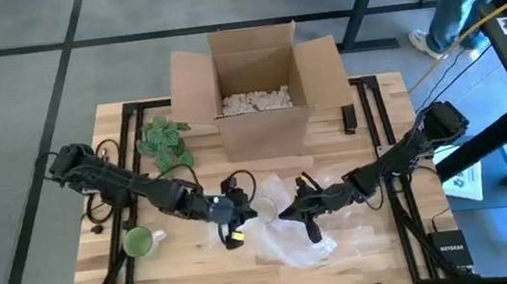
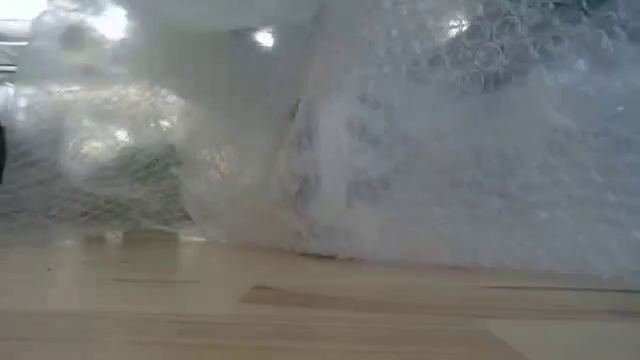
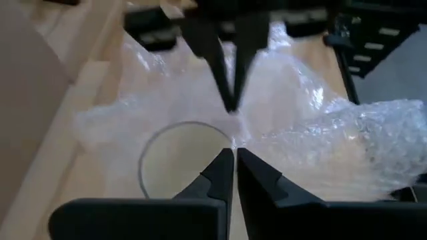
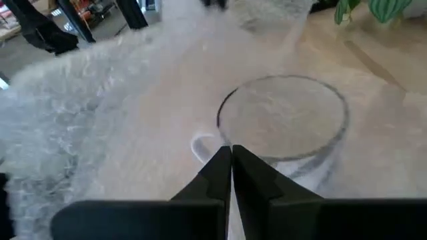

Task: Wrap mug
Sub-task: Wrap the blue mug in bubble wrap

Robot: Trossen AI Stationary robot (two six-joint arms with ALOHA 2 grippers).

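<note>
A whitish mug point(image 1: 267, 208) stands upright on a crumpled sheet of bubble wrap point(image 1: 299, 238) in the middle of the table. Its round rim point(image 4: 283, 117) and its handle point(image 4: 200, 147) show hazily in the right wrist view. My left gripper point(image 1: 248, 210) comes in from the table's left and my right gripper point(image 1: 288, 213) from the right. Both are shut, tip to tip, beside the mug's rim point(image 3: 187, 160). The wrap point(image 2: 400, 150) fills the low view. My left gripper point(image 3: 235, 155) is shut on thin bubble wrap film point(image 3: 243, 140) right at the mug's rim, coming in low from the table's left. One layer or several, I cannot tell. My right gripper point(image 4: 231, 152) is shut on wrap point(image 4: 220, 137) at the rim beside the handle, slanting down from the table's right. Whether it also touches the mug, I cannot tell.
An open cardboard box point(image 1: 257, 93) with white filling stands at the table's far edge, a green plant point(image 1: 166, 141) to its left, a small black item point(image 1: 349, 118) to its right. A green mug point(image 1: 138, 241) sits near left. A person's legs point(image 1: 459, 0) show beyond the table.
</note>
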